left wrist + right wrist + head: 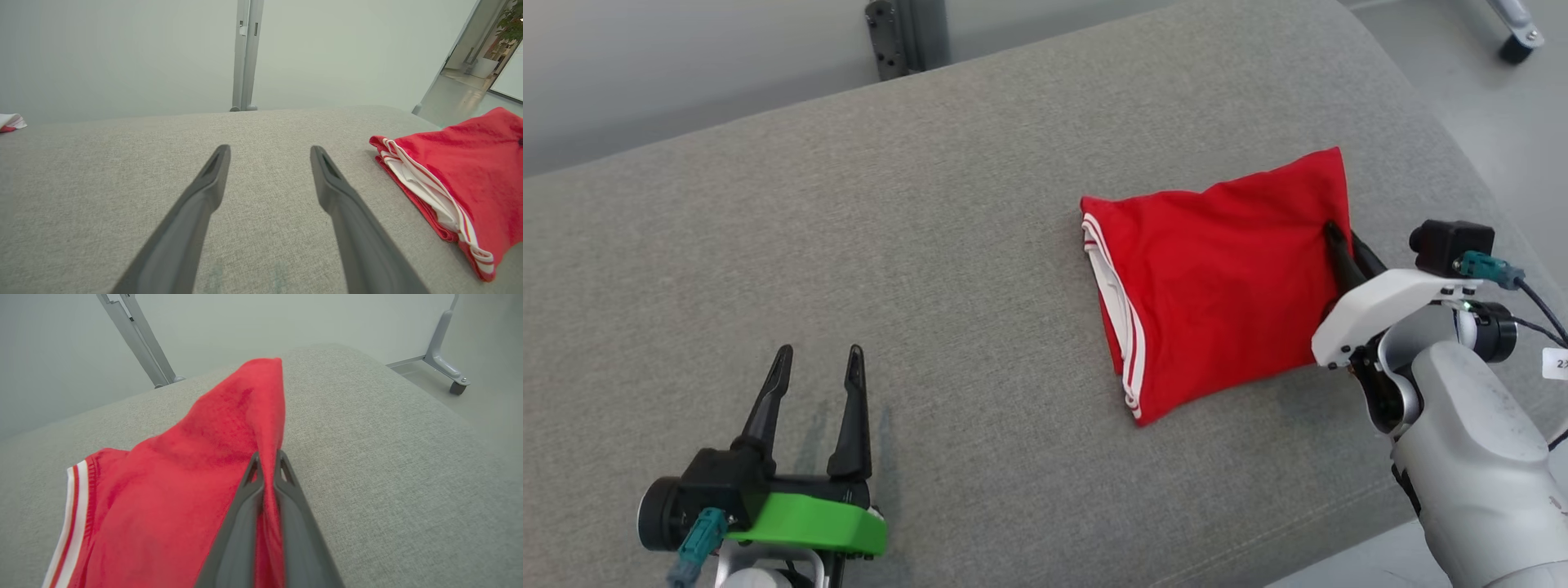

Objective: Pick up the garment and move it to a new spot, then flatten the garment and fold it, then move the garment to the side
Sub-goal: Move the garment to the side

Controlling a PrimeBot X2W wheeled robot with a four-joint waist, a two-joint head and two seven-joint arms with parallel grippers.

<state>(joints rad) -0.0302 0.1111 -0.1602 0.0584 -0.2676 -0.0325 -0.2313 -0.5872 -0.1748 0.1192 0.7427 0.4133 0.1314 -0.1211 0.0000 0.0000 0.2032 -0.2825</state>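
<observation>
Being clamped at its right fold by the right gripper (267, 461), the folded garment (1217, 278) is seemingly being readied near the cushion's (931, 245) right edge for sliding aside, the left gripper (819, 353) being held spread and empty.

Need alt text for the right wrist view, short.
The right end effector is shut on one edge of a folded red garment, cloth pinched between its dark fingers. The garment, white-striped at its left hem, lies on a grey cushion; a metal leg with a caster stands beyond.
</observation>
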